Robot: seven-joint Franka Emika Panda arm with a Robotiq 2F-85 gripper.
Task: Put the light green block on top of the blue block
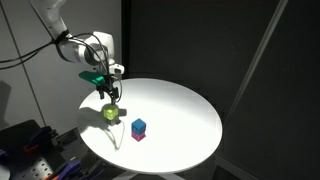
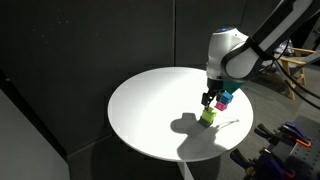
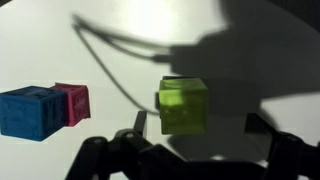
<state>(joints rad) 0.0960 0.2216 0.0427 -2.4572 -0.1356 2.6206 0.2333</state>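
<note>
The light green block [image 3: 183,105] is a lime cube lying on a dark block on the white round table [image 1: 180,110]. It shows in both exterior views [image 1: 110,113] [image 2: 208,116]. My gripper [image 3: 197,122] is open and hovers just above it, with both fingers higher than its top and neither touching. The gripper also shows in both exterior views [image 1: 108,98] [image 2: 207,100]. The blue block [image 3: 28,112] sits to the left in the wrist view, touching a pink block [image 3: 72,102]. The blue block also shows in both exterior views [image 1: 138,125] [image 2: 227,97].
The table [image 2: 150,110] has bare white surface beyond the blocks, and its edge is close behind the blue and pink pair. Dark curtains surround the scene. Equipment and cables [image 1: 30,140] stand beside the table.
</note>
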